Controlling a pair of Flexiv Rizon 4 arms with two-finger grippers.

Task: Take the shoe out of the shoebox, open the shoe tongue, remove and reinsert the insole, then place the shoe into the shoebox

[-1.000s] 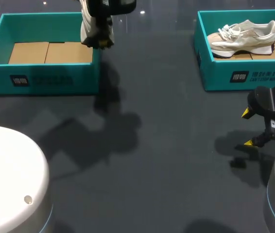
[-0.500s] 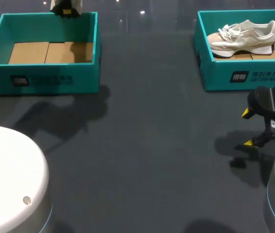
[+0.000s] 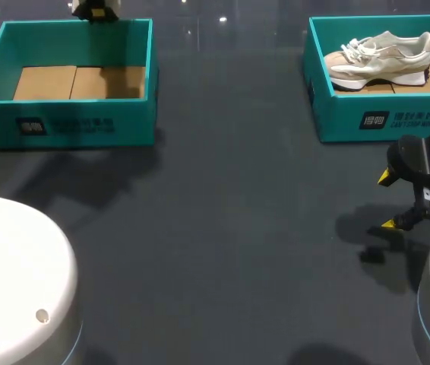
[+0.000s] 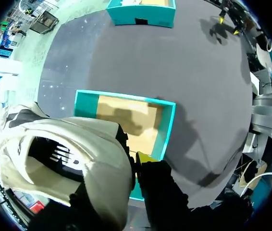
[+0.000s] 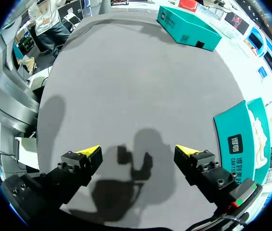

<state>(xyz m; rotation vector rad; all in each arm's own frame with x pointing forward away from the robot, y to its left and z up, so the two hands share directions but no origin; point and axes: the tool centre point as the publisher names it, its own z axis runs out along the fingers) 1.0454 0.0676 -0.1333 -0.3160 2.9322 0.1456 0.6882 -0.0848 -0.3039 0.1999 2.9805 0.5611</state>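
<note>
My left gripper [image 4: 134,164] is shut on a cream shoe [image 4: 64,161], holding it by its collar high above the left teal shoebox [image 4: 126,126]. Only cardboard lies inside that box. In the head view the left gripper [image 3: 97,9] and a bit of the shoe show just past the left shoebox's [image 3: 71,125] far wall. A second cream shoe [image 3: 382,55] lies on its side in the right teal shoebox [image 3: 367,118]. My right gripper [image 3: 399,201] hangs open in front of that box, over bare table. The right wrist view shows the right gripper [image 5: 138,151] with nothing between its fingers.
The dark grey table [image 3: 238,228] spreads between the two boxes. In the right wrist view the right shoebox [image 5: 237,139] stands beside the gripper and the left shoebox [image 5: 189,30] lies far ahead.
My left arm has carried the shoe leftward and away from over the left box's right wall to above its far edge. The right arm has not moved.
</note>
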